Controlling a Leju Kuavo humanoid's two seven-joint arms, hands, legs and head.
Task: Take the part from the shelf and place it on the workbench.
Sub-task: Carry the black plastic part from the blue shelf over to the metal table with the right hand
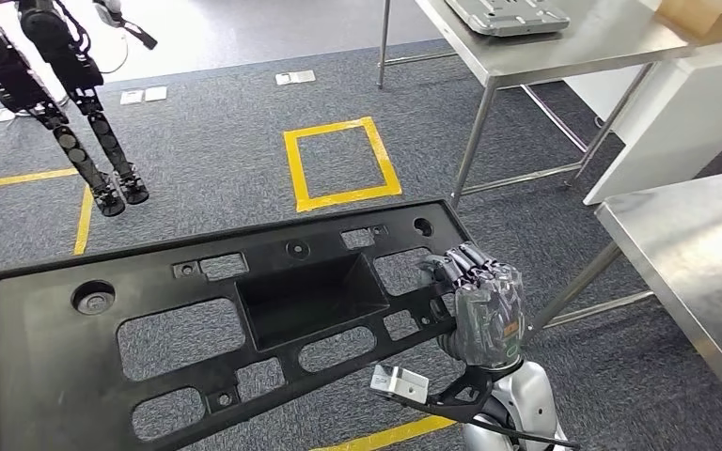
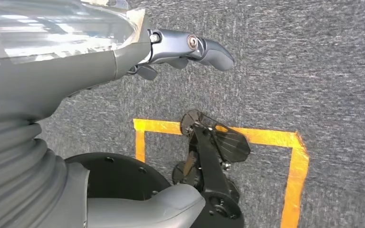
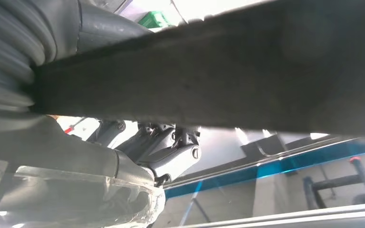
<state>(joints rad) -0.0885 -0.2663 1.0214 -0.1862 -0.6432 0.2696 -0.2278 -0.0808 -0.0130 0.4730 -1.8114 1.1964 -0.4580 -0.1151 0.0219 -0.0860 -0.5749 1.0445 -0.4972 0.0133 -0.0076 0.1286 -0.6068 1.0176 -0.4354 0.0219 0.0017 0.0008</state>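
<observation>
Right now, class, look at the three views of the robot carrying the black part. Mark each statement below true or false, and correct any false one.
1. The right hand grips one end of the black part. True.
2. The black part lies flat on a steel workbench. False: it is held in the air above the grey carpet, with the workbench off to the right.
3. A yellow tape square is marked on the floor ahead. True.
4. The left hand holds a small metal bracket. False: in the left wrist view its fingers hold nothing.
5. The black part has a rectangular recess near its middle. True.
</observation>
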